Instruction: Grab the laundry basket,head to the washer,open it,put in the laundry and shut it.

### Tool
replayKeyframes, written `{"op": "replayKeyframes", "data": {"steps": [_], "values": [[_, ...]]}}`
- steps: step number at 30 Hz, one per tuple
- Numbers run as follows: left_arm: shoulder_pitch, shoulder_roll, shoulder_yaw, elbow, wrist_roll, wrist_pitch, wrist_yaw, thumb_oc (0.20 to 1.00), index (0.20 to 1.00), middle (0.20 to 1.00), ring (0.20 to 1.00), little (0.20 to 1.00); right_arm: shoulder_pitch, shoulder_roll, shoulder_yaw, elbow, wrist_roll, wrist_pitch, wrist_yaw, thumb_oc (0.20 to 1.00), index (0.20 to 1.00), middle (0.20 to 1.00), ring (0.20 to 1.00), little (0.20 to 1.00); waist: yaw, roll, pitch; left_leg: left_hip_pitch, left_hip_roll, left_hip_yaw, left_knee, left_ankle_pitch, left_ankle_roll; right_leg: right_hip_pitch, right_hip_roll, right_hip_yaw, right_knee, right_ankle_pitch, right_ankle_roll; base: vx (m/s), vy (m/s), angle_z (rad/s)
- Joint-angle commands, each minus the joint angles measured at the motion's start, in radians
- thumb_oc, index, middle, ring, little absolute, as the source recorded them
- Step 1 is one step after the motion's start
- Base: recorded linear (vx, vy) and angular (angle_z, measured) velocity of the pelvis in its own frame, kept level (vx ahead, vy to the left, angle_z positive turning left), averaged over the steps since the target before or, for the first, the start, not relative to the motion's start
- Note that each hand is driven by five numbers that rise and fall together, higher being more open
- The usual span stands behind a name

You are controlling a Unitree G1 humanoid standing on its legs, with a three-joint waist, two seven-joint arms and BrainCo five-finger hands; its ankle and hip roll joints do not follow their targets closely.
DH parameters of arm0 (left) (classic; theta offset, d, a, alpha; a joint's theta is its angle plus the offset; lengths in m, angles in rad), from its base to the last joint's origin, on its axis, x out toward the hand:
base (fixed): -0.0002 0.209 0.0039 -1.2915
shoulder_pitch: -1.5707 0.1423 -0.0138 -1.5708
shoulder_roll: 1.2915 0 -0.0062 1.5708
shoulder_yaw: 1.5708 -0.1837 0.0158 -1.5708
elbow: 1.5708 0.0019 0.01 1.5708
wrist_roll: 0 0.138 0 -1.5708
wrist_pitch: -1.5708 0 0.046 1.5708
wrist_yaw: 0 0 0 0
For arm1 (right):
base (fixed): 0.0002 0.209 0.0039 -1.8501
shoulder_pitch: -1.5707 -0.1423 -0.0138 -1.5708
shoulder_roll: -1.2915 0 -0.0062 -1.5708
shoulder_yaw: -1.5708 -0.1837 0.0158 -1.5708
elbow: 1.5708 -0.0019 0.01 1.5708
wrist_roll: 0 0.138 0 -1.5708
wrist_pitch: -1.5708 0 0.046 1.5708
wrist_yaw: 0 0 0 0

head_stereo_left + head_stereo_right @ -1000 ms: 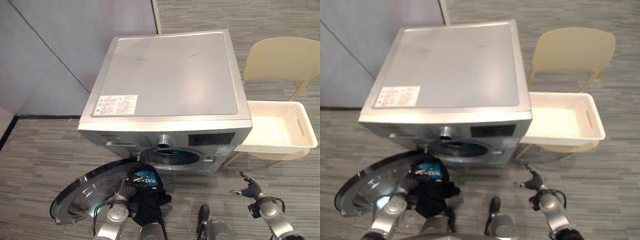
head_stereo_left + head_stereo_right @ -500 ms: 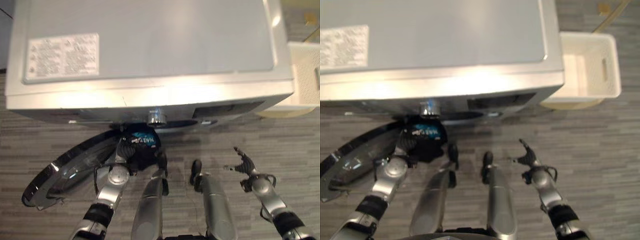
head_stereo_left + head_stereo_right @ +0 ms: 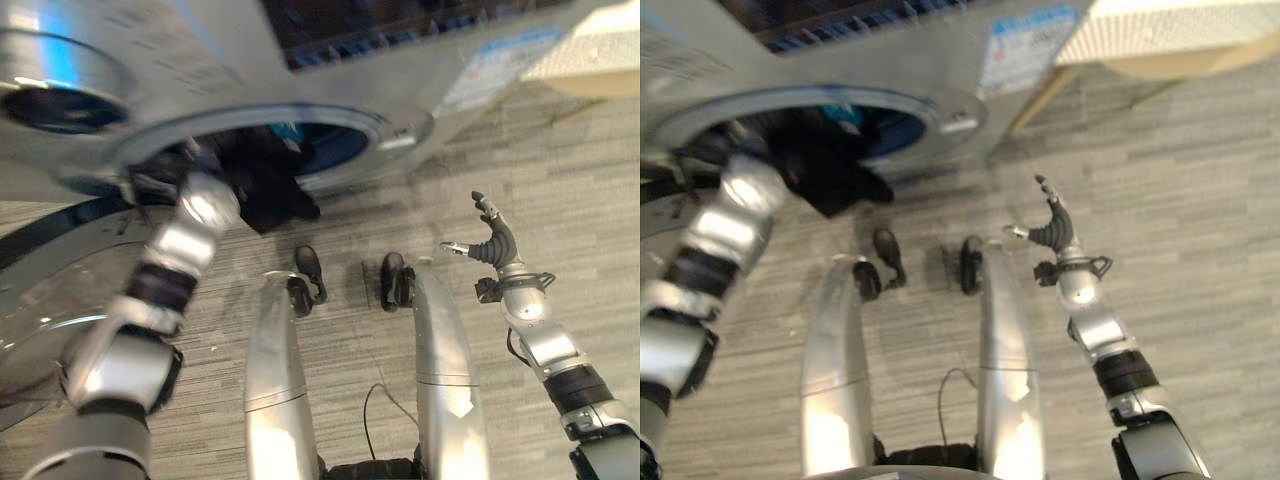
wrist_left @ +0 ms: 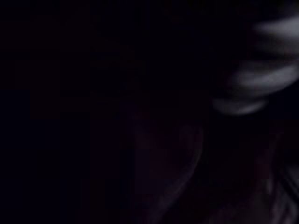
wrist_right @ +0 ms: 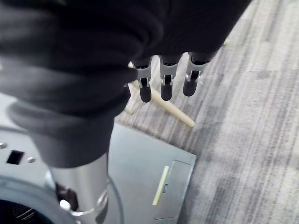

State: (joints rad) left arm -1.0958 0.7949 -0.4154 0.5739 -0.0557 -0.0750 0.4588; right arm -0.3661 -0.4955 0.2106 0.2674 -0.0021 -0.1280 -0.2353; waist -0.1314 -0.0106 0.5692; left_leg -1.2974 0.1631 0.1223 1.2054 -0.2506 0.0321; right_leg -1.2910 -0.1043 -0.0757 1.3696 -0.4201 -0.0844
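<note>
I have the washer (image 3: 330, 80) filling the upper part of my head views, its round opening (image 3: 330, 150) facing me low on the silver front. My left arm reaches up to that opening, and the dark laundry (image 3: 262, 185) is bunched right at its lower rim, part of it inside the drum and part hanging out over the edge. My left hand (image 3: 205, 195) is pushing into the drum with the cloth; its fingers are buried in the dark fabric, so I cannot tell whether they grip it or have let go, and the left wrist view gives me only darkness with a few pale streaks. The open door (image 3: 40, 300) lies swung out to the left of the opening, low over the grey floor (image 3: 560, 170). The white laundry basket (image 3: 1170, 30) rests to the right of the washer, touching its side. My right hand (image 3: 490, 240) hangs in the air well right of the opening, fingers relaxed and spread, holding nothing.
</note>
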Motion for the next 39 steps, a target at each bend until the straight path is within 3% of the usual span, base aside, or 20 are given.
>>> {"op": "replayKeyframes", "data": {"steps": [1, 6, 7, 8, 9, 10, 19, 24, 28, 31, 34, 35, 37, 38, 39], "values": [[-0.132, 0.036, -0.030, 0.059, 0.067, -0.042, 0.125, 0.200, 0.200, 0.200, 0.200, 0.200, 0.091, -0.002, 0.009, -0.072, 0.061, -0.086, 0.020, 1.000, 1.000, 1.000, 1.000, 1.000, -0.028, 0.020, -0.123, 0.030, 0.027, -0.082, 0.019, -0.101, 0.009, 0.019, 0.019, 0.045, -0.169, 0.038, 0.063, 0.03, -0.032, -0.06], [-0.346, 0.097, -0.127, 0.199, 0.049, -0.025, 0.209, 0.200, 0.200, 0.200, 0.200, 0.200, 0.088, -0.016, 0.031, -0.062, 0.093, -0.100, 0.025, 1.000, 1.000, 1.000, 1.000, 1.000, -0.046, 0.012, -0.128, -0.022, 0.039, -0.090, 0.048, -0.107, 0.004, -0.029, 0.033, 0.040, -0.154, 0.047, 0.070, 0.01, -0.015, -0.05], [-0.391, 0.102, -0.146, 0.228, 0.036, -0.013, 0.231, 0.316, 0.316, 0.316, 0.316, 0.316, 0.098, -0.030, 0.043, -0.062, 0.107, -0.108, 0.023, 1.000, 1.000, 1.000, 1.000, 1.000, -0.055, 0.009, -0.126, -0.044, 0.041, -0.093, 0.054, -0.104, 0.002, -0.044, 0.037, 0.036, -0.160, 0.056, 0.075, -0.03, -0.026, -0.04], [-0.403, 0.103, -0.158, 0.232, 0.039, -0.013, 0.226, 0.316, 0.316, 0.316, 0.316, 0.316, 0.103, -0.035, 0.043, -0.063, 0.110, -0.111, 0.024, 1.000, 1.000, 1.000, 1.000, 1.000, -0.056, 0.009, -0.127, -0.054, 0.040, -0.096, 0.054, -0.102, 0.003, -0.049, 0.036, 0.032, -0.164, 0.059, 0.077, -0.03, -0.040, -0.05], [-0.410, 0.100, -0.177, 0.243, 0.043, -0.011, 0.213, 0.548, 0.548, 0.548, 0.548, 0.548, 0.103, -0.043, 0.045, -0.060, 0.111, -0.111, 0.024, 1.000, 1.000, 1.000, 1.000, 1.000, -0.056, 0.010, -0.130, -0.065, 0.040, -0.100, 0.055, -0.099, 0.002, -0.056, 0.036, 0.030, -0.167, 0.062, 0.078, -0.01, -0.022, -0.05], [-0.413, 0.099, -0.180, 0.246, 0.042, -0.012, 0.212, 1.000, 1.000, 1.000, 1.000, 1.000, 0.103, -0.042, 0.044, -0.059, 0.111, -0.112, 0.024, 1.000, 1.000, 1.000, 1.000, 1.000, -0.055, 0.011, -0.132, -0.068, 0.039, -0.102, 0.055, -0.099, 0.002, -0.059, 0.036, 0.029, -0.167, 0.062, 0.078, 0.01, -0.034, -0.02], [-0.159, -0.005, -0.148, 0.281, 0.064, -0.006, -0.020, 1.000, 1.000, 1.000, 1.000, 1.000, 0.129, -0.022, 0.037, -0.029, 0.073, -0.083, 0.047, 1.000, 1.000, 1.000, 1.000, 1.000, -0.035, 0.011, -0.178, -0.103, 0.030, -0.126, 0.074, -0.093, -0.005, -0.085, 0.037, 0.009, -0.144, 0.055, 0.066, 0.01, -0.029, -0.01], [-0.037, -0.025, -0.099, 0.236, 0.061, -0.017, -0.052, 1.000, 1.000, 1.000, 1.000, 1.000, 0.126, -0.012, 0.032, -0.001, 0.075, -0.080, 0.044, 1.000, 1.000, 1.000, 1.000, 1.000, -0.023, 0.012, -0.197, -0.077, 0.030, -0.127, 0.049, -0.091, -0.011, -0.058, 0.029, 0.001, -0.161, 0.051, 0.058, -0.01, -0.017, 0.09], [0.135, -0.055, -0.013, 0.124, 0.049, -0.029, -0.063, 1.000, 1.000, 1.000, 1.000, 1.000, 0.119, 0.005, 0.037, 0.036, 0.061, -0.063, 0.036, 1.000, 1.000, 1.000, 1.000, 1.000, 0.000, 0.014, -0.220, 0.008, 0.028, -0.125, -0.046, -0.071, -0.025, 0.035, 0.021, -0.011, -0.251, 0.062, 0.062, -0.05, -0.006, 0.15], [0.376, -0.154, 0.089, -0.006, 0.017, -0.048, -0.099, 1.000, 1.000, 1.000, 1.000, 1.000, 0.128, 0.033, 0.035, 0.087, 0.036, -0.031, 0.031, 1.000, 1.000, 1.000, 1.000, 1.000, 0.035, 0.011, -0.236, 0.150, 0.016, -0.107, -0.190, -0.038, -0.043, 0.170, 0.009, -0.027, -0.379, 0.084, 0.074, -0.05, 0.011, 0.11], [0.508, -0.222, 0.135, -0.066, -0.007, -0.058, -0.130, 1.000, 1.000, 1.000, 1.000, 1.000, 0.145, 0.041, 0.039, 0.117, 0.021, -0.014, 0.034, 1.000, 1.000, 1.000, 1.000, 1.000, 0.047, 0.008, -0.238, 0.270, 0.003, -0.089, -0.297, -0.014, -0.049, 0.271, 0.003, -0.034, -0.465, 0.107, 0.084, 0.00, 0.047, 0.25], [0.702, -0.299, 0.188, -0.126, -0.056, -0.078, -0.178, 1.000, 1.000, 1.000, 1.000, 1.000, 0.185, 0.048, 0.020, 0.172, 0.003, 0.010, 0.040, 1.000, 1.000, 1.000, 1.000, 1.000, 0.071, 0.003, -0.246, 0.454, -0.020, -0.069, -0.465, 0.027, -0.055, 0.446, -0.009, -0.049, -0.607, 0.155, 0.105, 0.03, 0.077, 0.18], [0.759, -0.321, 0.196, -0.145, -0.065, -0.077, -0.192, 1.000, 1.000, 1.000, 1.000, 1.000, 0.200, 0.050, 0.015, 0.179, -0.006, 0.016, 0.047, 1.000, 1.000, 1.000, 1.000, 1.000, 0.075, 0.002, -0.246, 0.516, -0.028, -0.063, -0.519, 0.039, -0.054, 0.499, -0.011, -0.053, -0.649, 0.166, 0.109, 0.09, 0.076, 0.21], [0.851, -0.373, 0.219, -0.139, -0.102, -0.079, -0.217, 1.000, 1.000, 1.000, 1.000, 1.000, 0.230, 0.061, 0.004, 0.221, -0.020, 0.023, 0.052, 1.000, 1.000, 1.000, 1.000, 1.000, 0.088, -0.002, -0.247, 0.646, -0.048, -0.055, -0.636, 0.070, -0.057, 0.631, -0.015, -0.061, -0.752, 0.195, 0.122, 0.11, 0.074, 0.38], [0.853, -0.373, 0.220, -0.140, -0.102, -0.079, -0.217, 1.000, 1.000, 1.000, 1.000, 1.000, 0.230, 0.061, 0.005, 0.221, -0.020, 0.023, 0.052, 1.000, 1.000, 1.000, 1.000, 1.000, 0.087, -0.003, -0.243, 0.655, -0.049, -0.055, -0.642, 0.072, -0.057, 0.638, -0.015, -0.062, -0.757, 0.197, 0.123, 0.09, 0.099, 0.38]]}}
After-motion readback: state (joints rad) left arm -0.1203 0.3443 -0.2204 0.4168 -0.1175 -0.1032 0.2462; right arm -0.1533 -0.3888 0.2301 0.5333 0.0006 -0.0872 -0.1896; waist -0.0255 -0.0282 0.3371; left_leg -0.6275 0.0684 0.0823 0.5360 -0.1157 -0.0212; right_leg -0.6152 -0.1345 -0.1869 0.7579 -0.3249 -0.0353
